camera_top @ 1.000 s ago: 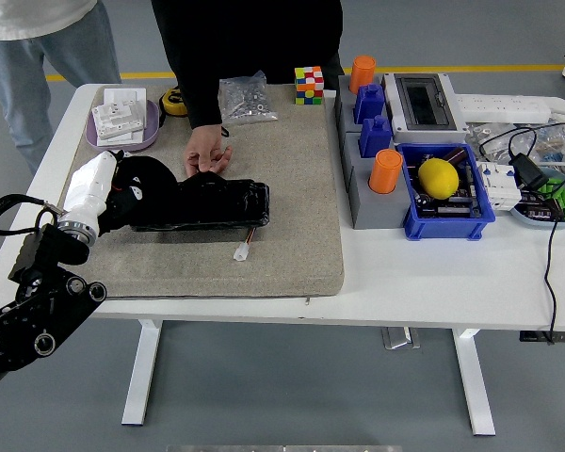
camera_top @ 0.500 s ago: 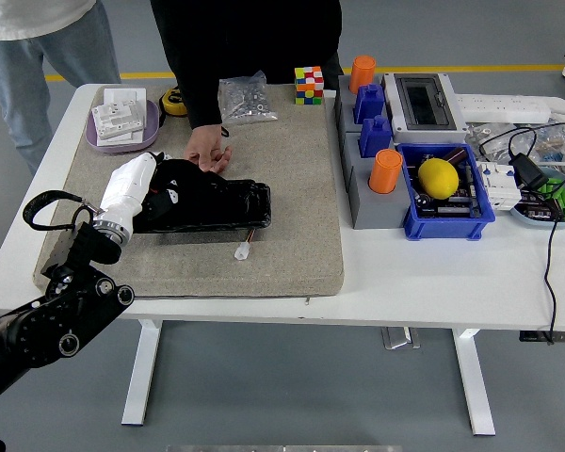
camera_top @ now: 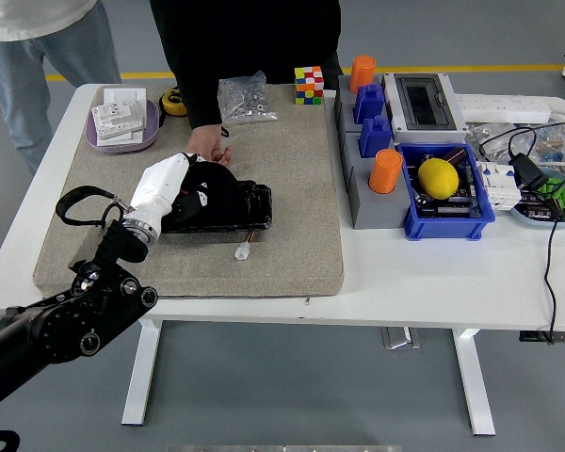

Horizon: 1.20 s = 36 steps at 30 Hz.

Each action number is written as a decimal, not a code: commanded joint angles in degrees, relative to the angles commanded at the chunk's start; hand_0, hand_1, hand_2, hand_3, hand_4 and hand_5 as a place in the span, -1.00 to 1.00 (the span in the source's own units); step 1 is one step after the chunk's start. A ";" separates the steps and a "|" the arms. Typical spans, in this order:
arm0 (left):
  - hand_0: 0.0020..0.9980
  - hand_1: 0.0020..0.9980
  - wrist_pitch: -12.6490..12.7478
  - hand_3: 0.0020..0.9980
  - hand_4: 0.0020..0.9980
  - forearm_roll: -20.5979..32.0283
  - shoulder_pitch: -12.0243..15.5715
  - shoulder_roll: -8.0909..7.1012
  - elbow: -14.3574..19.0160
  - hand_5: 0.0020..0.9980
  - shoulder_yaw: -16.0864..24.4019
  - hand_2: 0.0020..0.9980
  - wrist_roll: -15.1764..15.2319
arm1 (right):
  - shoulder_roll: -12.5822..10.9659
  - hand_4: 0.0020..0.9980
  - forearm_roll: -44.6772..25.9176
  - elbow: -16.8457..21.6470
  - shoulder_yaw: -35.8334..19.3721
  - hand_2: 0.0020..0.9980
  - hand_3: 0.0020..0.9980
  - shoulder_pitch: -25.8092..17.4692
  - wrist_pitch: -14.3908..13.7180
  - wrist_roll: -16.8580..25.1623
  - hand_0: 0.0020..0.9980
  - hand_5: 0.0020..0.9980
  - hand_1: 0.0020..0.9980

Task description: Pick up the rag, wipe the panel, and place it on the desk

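Observation:
A black glossy panel (camera_top: 237,209) lies on the tan mat (camera_top: 292,235) at centre left. My left hand (camera_top: 205,186), black on a white forearm, rests on the panel's left-middle part with its fingers curled on a dark rag (camera_top: 217,187). The rag is hard to tell from the hand and the panel. A person's hand (camera_top: 208,147) rests on the mat just beyond the panel's far edge. A small white connector (camera_top: 242,251) on a wire lies in front of the panel. My right arm is out of view.
A purple tray (camera_top: 152,131) with white parts, a bag of screws (camera_top: 246,99) and a colour cube (camera_top: 309,84) stand at the back. A grey block (camera_top: 367,193) with orange cups and a blue bin (camera_top: 449,218) stand right of the mat.
My left hand has slid to the right along the panel, from its left end to its left-middle part. The person's hand has stayed by the panel's far edge.

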<state>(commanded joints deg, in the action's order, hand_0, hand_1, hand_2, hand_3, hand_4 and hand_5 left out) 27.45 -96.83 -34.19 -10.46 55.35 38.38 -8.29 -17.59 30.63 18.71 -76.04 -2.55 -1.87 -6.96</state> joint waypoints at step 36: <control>-0.38 -0.77 -0.24 -0.64 -1.00 0.41 -4.18 3.74 -0.89 -1.00 -7.25 -0.03 -1.50 | -0.42 1.00 -0.26 -0.36 1.03 0.33 0.22 0.38 0.46 -0.22 0.42 0.31 0.04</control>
<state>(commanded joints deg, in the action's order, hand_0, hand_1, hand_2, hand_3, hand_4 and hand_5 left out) 27.21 -96.41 -38.38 -6.72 54.46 31.13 -9.80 -18.00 30.37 18.35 -75.01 -2.17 -1.41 -7.17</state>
